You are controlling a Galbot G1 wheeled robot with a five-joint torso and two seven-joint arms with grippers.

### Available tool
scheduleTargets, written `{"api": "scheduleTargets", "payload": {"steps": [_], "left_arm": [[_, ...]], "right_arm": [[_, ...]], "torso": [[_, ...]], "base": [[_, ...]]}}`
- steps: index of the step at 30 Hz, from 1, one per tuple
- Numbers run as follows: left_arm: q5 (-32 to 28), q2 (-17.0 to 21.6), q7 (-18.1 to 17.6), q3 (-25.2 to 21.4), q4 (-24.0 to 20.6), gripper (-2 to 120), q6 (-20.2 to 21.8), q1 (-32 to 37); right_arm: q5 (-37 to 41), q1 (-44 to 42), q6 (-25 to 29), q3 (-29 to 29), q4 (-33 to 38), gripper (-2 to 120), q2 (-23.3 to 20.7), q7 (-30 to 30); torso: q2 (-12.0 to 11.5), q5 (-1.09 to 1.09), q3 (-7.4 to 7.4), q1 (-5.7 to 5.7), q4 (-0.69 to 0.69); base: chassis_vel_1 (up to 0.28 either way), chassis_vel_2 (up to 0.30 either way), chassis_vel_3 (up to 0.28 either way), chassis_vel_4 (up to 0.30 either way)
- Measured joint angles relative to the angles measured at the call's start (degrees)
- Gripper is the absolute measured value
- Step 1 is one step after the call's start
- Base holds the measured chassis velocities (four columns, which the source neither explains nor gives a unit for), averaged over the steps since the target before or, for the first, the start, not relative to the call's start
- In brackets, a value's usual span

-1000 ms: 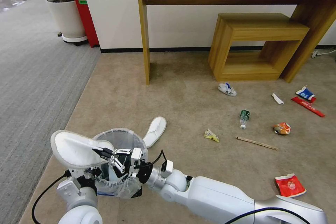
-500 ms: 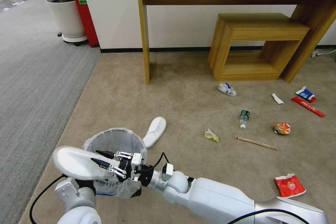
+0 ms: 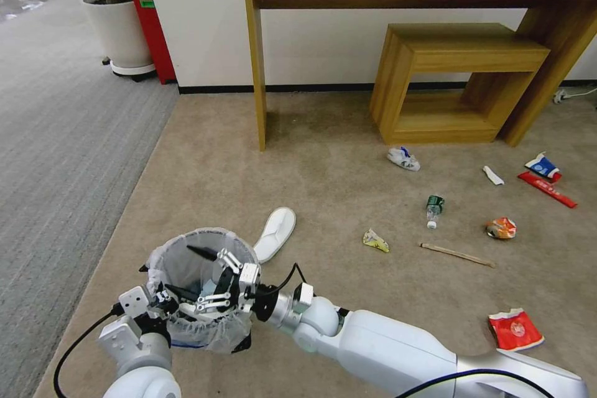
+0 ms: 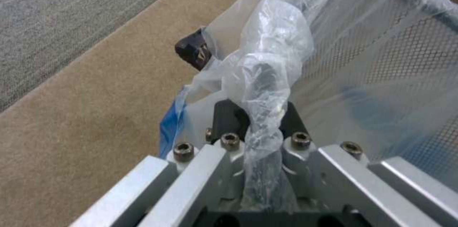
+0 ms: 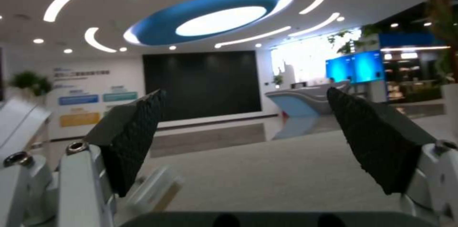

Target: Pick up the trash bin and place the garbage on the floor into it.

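While the left hand [image 4: 253, 119] grips the trash bin [image 3: 202, 289] rim — bag pinched, per wrist view — the right hand [image 3: 199, 273] hangs spread wide, empty, over its mouth.

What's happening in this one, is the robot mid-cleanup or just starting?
Mid-cleanup. The left gripper is shut on the rim of the trash bin, pinching the liner bag. The right gripper is open over the bin's mouth, holding nothing. One white slipper lies on the beige floor just beyond the bin. Farther right lie the bottle, a wooden stick, a flat red packet and several wrappers, none yet collected.
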Motion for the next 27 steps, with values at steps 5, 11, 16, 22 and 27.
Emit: {"api": "scheduleTargets", "payload": {"steps": [5, 11, 16, 22, 27], "left_arm": [[-0.2, 0.5, 0.0, -0.3, 0.6, 3, -0.1, -0.3], [-0.8, 1.3, 0.0, -0.8, 1.0, 3, -0.1, -0.5], [-1.1, 2.3, 0.0, -1.1, 1.5, 3, -0.1, -0.5], [-2.0, 3.7, 0.0, -1.2, 2.1, 3, -0.1, -0.8], [-3.4, 5.6, -0.3, -1.6, 2.2, 3, 0.1, -1.2]], "right_arm": [[2.5, 0.4, -3.3, 3.5, 2.6, 93, -2.3, 5.1], [4.7, 0.0, -7.3, 8.3, 2.8, 96, -6.7, 11.5], [2.8, -2.3, -8.9, 13.9, 2.6, 99, -10.3, 16.9], [-0.8, -5.8, -8.2, 20.3, 2.8, 100, -14.5, 18.7], [-1.7, -9.5, -7.8, 26.6, 3.7, 100, -17.9, 18.8]], "torso": [[0.0, 0.01, 0.00, 0.00, 0.01], [0.0, 0.01, 0.00, 0.00, 0.00], [0.0, 0.02, 0.00, 0.00, 0.01], [0.0, 0.01, 0.00, 0.00, 0.00], [0.0, 0.01, 0.00, 0.00, 0.00]], "base": [[0.000, 0.000, 0.000, 0.000], [0.000, 0.000, 0.000, 0.000], [0.000, 0.000, 0.000, 0.000], [0.000, 0.000, 0.000, 0.000], [0.000, 0.000, 0.000, 0.000]]}}
